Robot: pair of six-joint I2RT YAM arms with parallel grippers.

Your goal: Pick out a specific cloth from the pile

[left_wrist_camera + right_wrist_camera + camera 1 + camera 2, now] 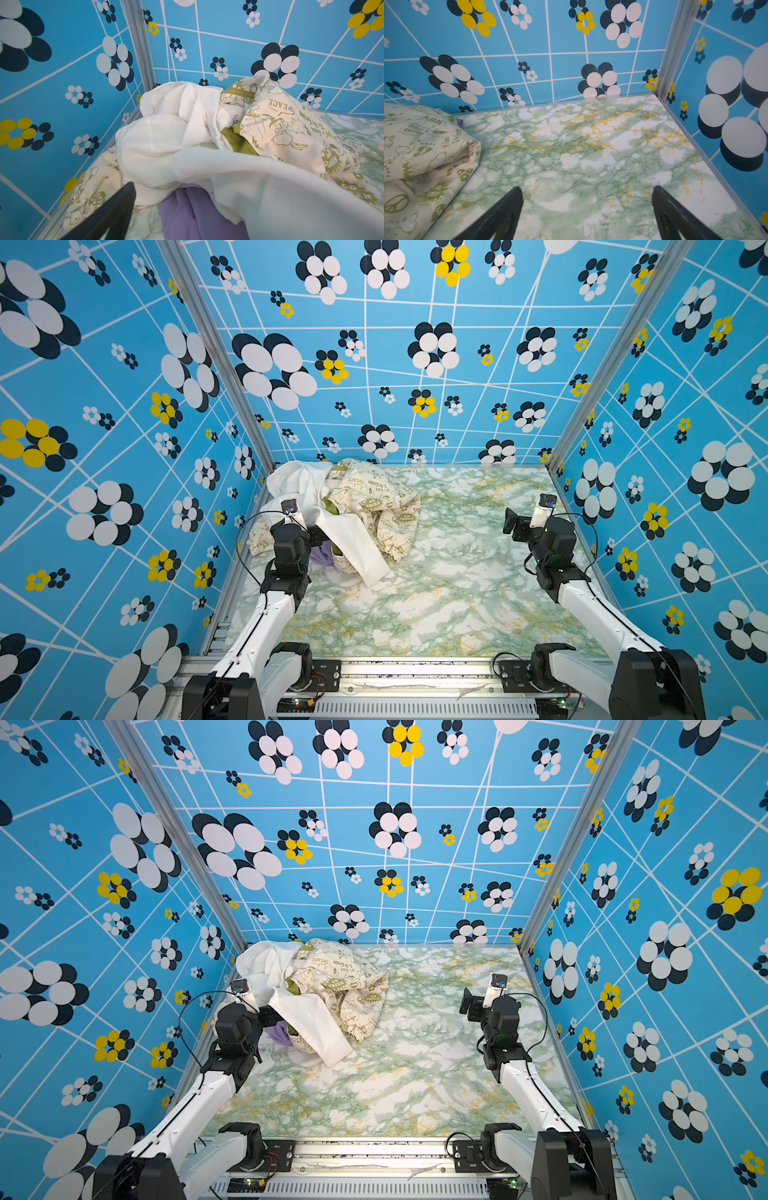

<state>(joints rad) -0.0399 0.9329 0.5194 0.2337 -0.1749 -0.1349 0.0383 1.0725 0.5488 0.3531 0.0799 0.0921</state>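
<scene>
lavender cloth is spotted under white fabric of the pile, beside the left pincer, spread wide; the right pincer is held wide over the counter.

The left arm and the right arm are stretched forward. The left gripper is held wide open. The right gripper is likewise spread wide.

Top views: set high above the near edge, angled down and forward; cover the whole marbled table up to the back wall; near-identical coverage.
Left wrist view: close, low, facing the pile in the far left corner.
Right wrist view: low over bare table, facing the far right corner; shares the pile's printed edge.
</scene>
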